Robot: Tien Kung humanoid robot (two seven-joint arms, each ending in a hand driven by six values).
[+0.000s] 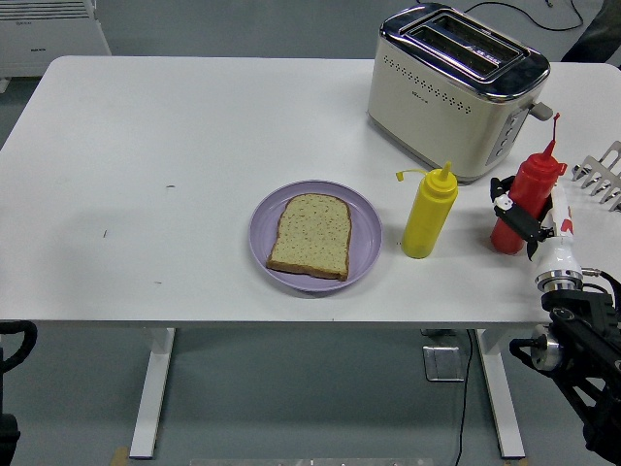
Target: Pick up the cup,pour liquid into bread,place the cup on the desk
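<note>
Left hand: only a black curve of the left arm [14, 342] shows at the lower left corner, below the table edge; the hand itself is out of view.
Table: a white rectangular table [146, 146] carries everything; its left half is bare apart from a few small dark specks.
Bread: one slice of brown bread [310, 235] lies flat on a round lilac plate [366, 236] near the table's front edge, and its top looks dry, with no sauce on it.
Yellow bottle: a yellow plastic squeeze bottle [429, 215] stands upright just right of the plate, untouched.
Toaster: a cream and chrome two-slot toaster [451, 89] sits behind the bottles.
Red bottle: a red plastic squeeze bottle [524, 199] is held just above the table right of the yellow one; no cup is visible, so this bottle appears to play that part.
Right hand: the right hand [529, 214] has its black fingers [505, 204] wrapped around the red bottle's body, with the white forearm below.
Rack: a grey wire rack [602, 175] pokes in at the right edge.
Progress: grasp seemingly made, bottle already lifted a little; carrying to the bread, pouring and setting down all remain.
</note>
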